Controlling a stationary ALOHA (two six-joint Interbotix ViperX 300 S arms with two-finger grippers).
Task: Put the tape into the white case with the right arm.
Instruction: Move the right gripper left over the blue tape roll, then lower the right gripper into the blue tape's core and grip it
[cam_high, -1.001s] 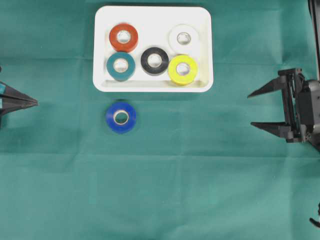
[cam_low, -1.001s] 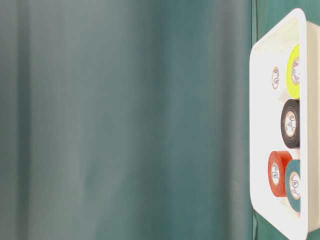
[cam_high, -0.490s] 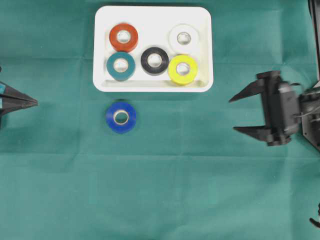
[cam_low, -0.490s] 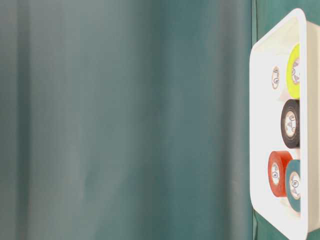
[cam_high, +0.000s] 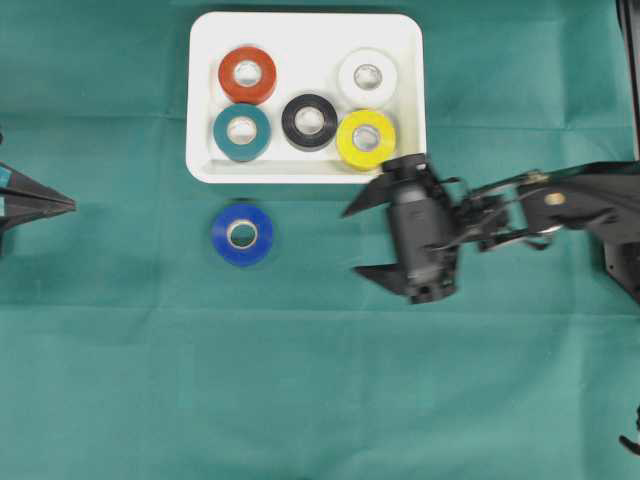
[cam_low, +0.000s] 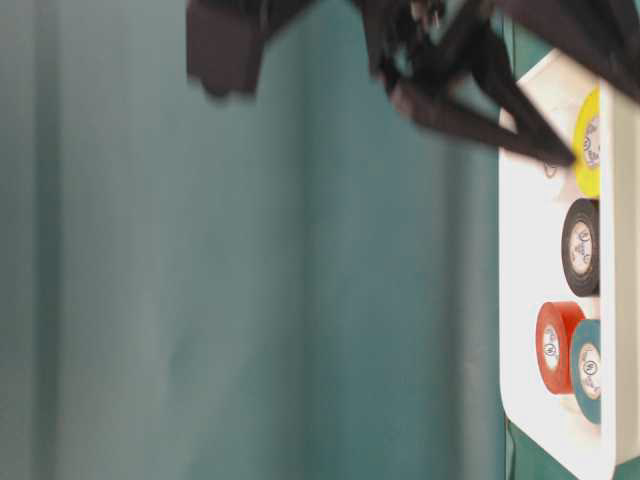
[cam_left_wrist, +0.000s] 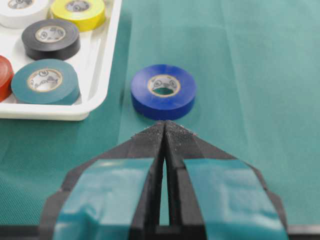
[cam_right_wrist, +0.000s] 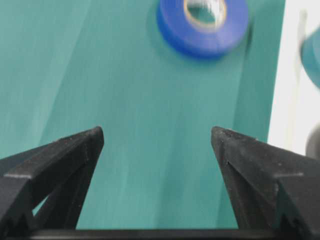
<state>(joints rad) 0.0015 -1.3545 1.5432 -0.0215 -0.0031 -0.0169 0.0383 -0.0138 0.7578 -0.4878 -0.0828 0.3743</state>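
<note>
Five tape rolls (cam_high: 309, 121) inside the case (cam_high: 306, 28); one tape roll (cam_high: 241, 235) on the surface (cam_high: 300, 400) just before it, between left fingers (cam_high: 40, 204) and right fingers (cam_high: 375, 192).

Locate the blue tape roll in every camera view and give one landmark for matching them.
Overhead: blue tape roll on the green cloth, just below the white case, left of centre.
Table-level: not in view.
Left wrist: centre, beyond the shut left gripper.
Right wrist: top edge, ahead of the open right gripper.
Landmark: the white case.
</note>
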